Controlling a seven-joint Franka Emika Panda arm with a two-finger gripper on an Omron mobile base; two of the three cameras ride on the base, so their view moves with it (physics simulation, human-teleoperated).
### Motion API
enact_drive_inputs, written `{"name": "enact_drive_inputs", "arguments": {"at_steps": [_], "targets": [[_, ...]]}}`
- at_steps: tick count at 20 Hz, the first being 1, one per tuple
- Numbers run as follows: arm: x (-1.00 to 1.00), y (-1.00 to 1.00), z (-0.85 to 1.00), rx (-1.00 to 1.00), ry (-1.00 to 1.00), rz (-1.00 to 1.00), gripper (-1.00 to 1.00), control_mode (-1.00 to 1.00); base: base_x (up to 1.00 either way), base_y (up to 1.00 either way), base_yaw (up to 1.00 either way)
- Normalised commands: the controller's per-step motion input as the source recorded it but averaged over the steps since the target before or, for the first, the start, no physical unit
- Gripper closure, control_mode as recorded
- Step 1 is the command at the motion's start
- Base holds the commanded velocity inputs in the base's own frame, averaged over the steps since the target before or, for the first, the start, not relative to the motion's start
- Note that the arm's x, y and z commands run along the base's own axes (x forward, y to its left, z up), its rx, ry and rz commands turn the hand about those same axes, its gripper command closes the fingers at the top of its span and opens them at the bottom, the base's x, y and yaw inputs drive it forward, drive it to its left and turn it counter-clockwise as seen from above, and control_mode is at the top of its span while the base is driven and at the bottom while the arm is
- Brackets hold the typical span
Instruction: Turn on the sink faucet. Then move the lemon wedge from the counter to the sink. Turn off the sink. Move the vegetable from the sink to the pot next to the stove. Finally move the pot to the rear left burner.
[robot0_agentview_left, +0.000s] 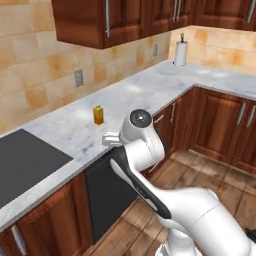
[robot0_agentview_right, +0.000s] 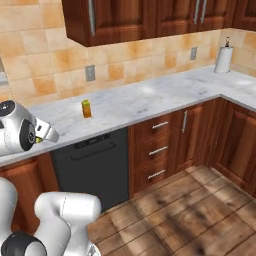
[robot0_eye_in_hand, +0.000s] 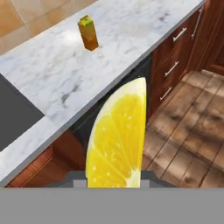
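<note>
- Nearest the hand camera: bright yellow lemon wedge (robot0_eye_in_hand: 117, 140), cut face toward the lens, standing up from the bottom of the hand view, pointed end up.
- White two-finger gripper (robot0_eye_in_hand: 114, 178) is closed on the lemon wedge; the wedge sits between the fingers and hides most of them.
- Lemon wedge is held in the air over the front edge of the white-grey veined marble counter (robot0_eye_in_hand: 57, 74), with the wooden floor (robot0_eye_in_hand: 188, 144) behind it in that view.
- Far left: matte black sink (robot0_agentview_left: 22, 162), set into the counter.
- Small orange-yellow carton with a green top (robot0_agentview_left: 98, 114) stands upright on the counter, well apart from the wedge.
- Black dishwasher front (robot0_agentview_right: 92, 167) under the counter, reddish-brown drawers (robot0_agentview_right: 157, 150) just to its right.
- Far right: white paper towel roll (robot0_agentview_right: 223, 59) upright on the counter by the tiled wall (robot0_agentview_right: 50, 65).
</note>
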Motion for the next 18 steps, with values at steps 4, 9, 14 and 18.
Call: {"name": "enact_drive_inputs", "arguments": {"at_steps": [4, 9, 14, 18], "targets": [[0.0, 0.0, 0.0, 0.0, 0.0, 0.0, 1.0, 1.0, 0.24, -0.7, -0.21], [0.0, 0.0, 0.0, 0.0, 0.0, 0.0, 1.0, 1.0, 0.19, -0.77, -0.19], [0.0, 0.0, 0.0, 0.0, 0.0, 0.0, 1.0, 1.0, 0.22, -0.74, -0.18], [0.0, 0.0, 0.0, 0.0, 0.0, 0.0, 1.0, 1.0, 0.24, -0.65, -0.22]]}}
